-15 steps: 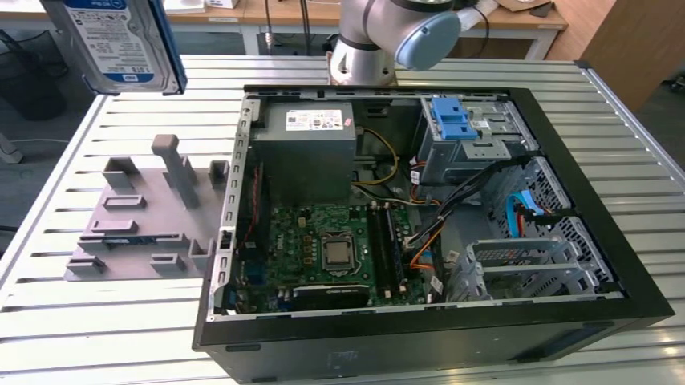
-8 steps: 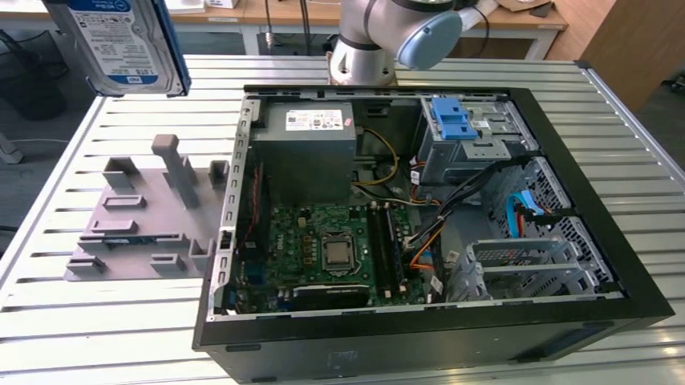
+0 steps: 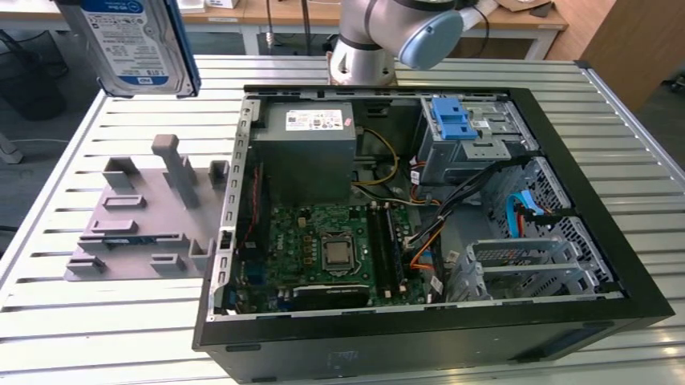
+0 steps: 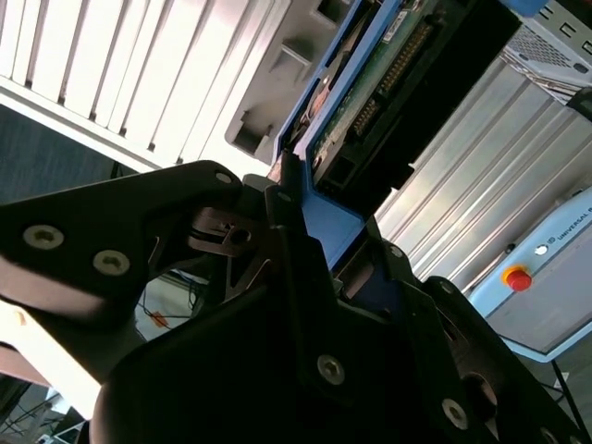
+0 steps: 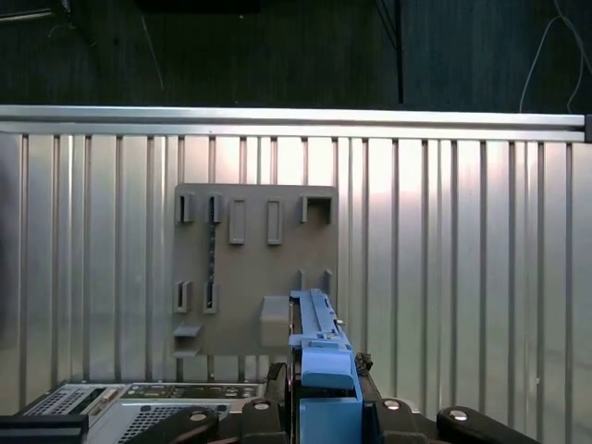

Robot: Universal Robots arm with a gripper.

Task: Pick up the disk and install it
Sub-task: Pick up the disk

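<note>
top of the disk (image 3: 137,44) cut off at the exterior view's far left, upright, long axis vertical, gripper (image 4: 319,231) clamped on its blue edge

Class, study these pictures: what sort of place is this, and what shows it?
Probably a robotics lab: a robot arm stands by an opened desktop computer on a slatted metal table, its gripper holding the disk.
</note>
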